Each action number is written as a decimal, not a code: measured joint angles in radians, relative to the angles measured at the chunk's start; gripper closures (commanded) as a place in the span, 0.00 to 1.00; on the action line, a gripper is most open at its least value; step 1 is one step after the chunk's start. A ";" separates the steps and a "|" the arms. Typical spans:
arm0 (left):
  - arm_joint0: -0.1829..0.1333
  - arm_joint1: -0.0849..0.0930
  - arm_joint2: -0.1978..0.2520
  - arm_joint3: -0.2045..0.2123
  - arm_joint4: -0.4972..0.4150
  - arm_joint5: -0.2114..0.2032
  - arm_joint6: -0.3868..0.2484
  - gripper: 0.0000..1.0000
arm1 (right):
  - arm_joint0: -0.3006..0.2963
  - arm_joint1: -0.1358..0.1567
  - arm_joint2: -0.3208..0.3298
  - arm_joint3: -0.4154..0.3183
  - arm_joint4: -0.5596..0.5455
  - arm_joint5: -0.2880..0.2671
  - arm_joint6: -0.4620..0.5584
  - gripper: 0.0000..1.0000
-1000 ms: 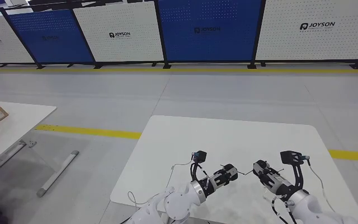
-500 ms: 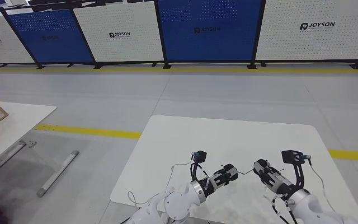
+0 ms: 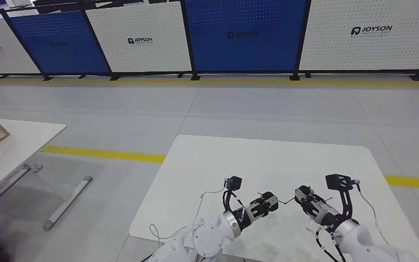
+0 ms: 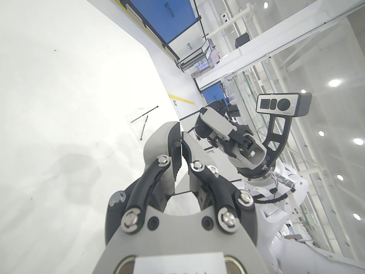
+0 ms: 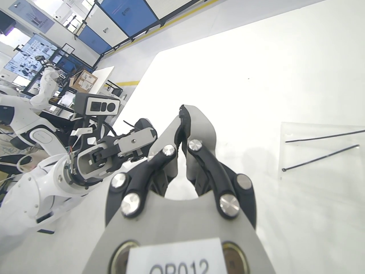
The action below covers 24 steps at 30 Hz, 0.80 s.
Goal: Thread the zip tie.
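Inspection finds the left hand [image 4: 180,139] pinching fully closed and the right hand [image 5: 182,121] likewise clamping shut. Each appears to be gripping one end of the zip tie [image 3: 285,200], which is spanning the short gap between them well above the near part of the bench [image 3: 262,157]. The zip tie is presenting as a very thin, black, slightly bent strap, with short lengths protruding past both hands; its head is too small to make out. Judged from its look, it is going to handle as a featherlight, springy, smooth plastic strip, flexing readily across its flat, resisting along its length, and tending to slip or twist in the pads if held loosely. The sound places to hold are looking to be close behind the tip, so the free end is not whipping about, and right beside the head, leaving the slot unobstructed. Two spare ties [image 5: 320,157] are lying side by side on a clear sheet [image 5: 308,148] on the bench, well apart from both hands.
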 measured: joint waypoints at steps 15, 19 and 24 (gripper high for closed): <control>0.000 0.000 0.000 0.000 0.000 0.000 0.000 1.00 | 0.003 -0.009 -0.009 -0.003 -0.023 0.012 0.005 1.00; 0.000 0.000 0.000 0.000 0.000 0.000 0.000 1.00 | -0.010 -0.009 0.010 -0.010 -0.013 0.007 0.001 1.00; 0.000 0.000 0.000 0.000 0.000 0.000 0.000 1.00 | -0.024 -0.009 0.017 -0.020 -0.023 0.000 0.008 1.00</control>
